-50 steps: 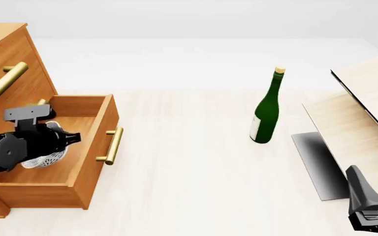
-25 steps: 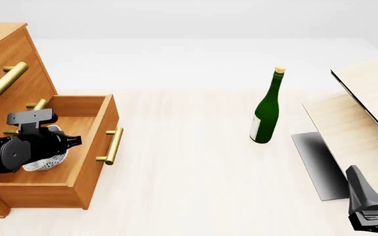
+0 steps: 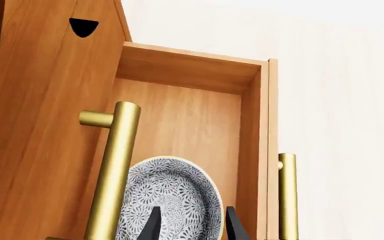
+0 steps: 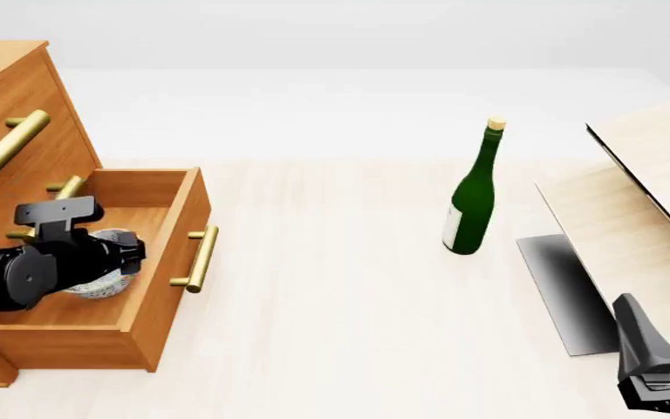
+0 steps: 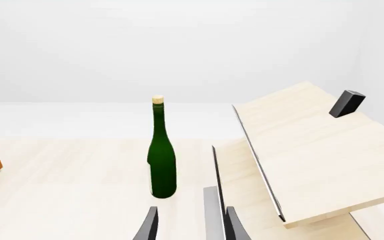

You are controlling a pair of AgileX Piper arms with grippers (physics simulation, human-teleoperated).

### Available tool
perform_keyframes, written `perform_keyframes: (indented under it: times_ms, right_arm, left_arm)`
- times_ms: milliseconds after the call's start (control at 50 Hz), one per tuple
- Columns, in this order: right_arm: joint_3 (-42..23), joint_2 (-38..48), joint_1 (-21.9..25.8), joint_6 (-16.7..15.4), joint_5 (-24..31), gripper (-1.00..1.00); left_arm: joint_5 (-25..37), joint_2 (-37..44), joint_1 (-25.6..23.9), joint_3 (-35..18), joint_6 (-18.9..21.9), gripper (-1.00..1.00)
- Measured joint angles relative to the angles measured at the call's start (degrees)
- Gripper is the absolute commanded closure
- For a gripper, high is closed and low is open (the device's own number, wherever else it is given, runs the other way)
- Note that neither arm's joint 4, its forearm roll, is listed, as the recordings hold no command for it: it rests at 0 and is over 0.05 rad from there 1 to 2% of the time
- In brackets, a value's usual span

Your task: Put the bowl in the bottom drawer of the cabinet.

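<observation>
Front view: the cabinet [image 4: 10, 113] stands at nine o'clock on the table [image 4: 347, 288], its bottom drawer [image 4: 137, 262] pulled out toward three o'clock, long axis running twelve to six. Inside lies the bowl [image 4: 102, 284], tilted, mouth facing up toward the left wrist camera. Above it, the left gripper [image 3: 190, 222] has its fingers spread, gripping nothing. At five o'clock, the right gripper [image 5: 188, 225] is likewise parted and empty.
</observation>
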Motion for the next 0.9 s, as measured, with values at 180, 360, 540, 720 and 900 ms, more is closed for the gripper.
perform_keyframes:
  times_ms: [180,360,540,720,900]
  right_arm:
    - [0.0,0.0,0.0,0.0,0.0,-1.0]
    - [0.0,0.0,0.0,0.0,0.0,-1.0]
    - [0.0,0.0,0.0,0.0,0.0,-1.0]
    - [0.0,0.0,0.0,0.0,0.0,-1.0]
    - [0.0,0.0,0.0,0.0,0.0,-1.0]
  left_arm:
    - [0.0,-0.1,-0.2,-0.1,-0.1,-1.0]
    - [-0.2,-0.6,-0.1,0.0,0.3,-1.0]
    - [1.5,-4.0,-0.5,-1.0,-1.0,-1.0]
    - [3.8,-8.8,-2.2,-2.7,-3.3,-1.0]
    - [4.9,-11.9,-4.2,-3.6,-5.6,-1.0]
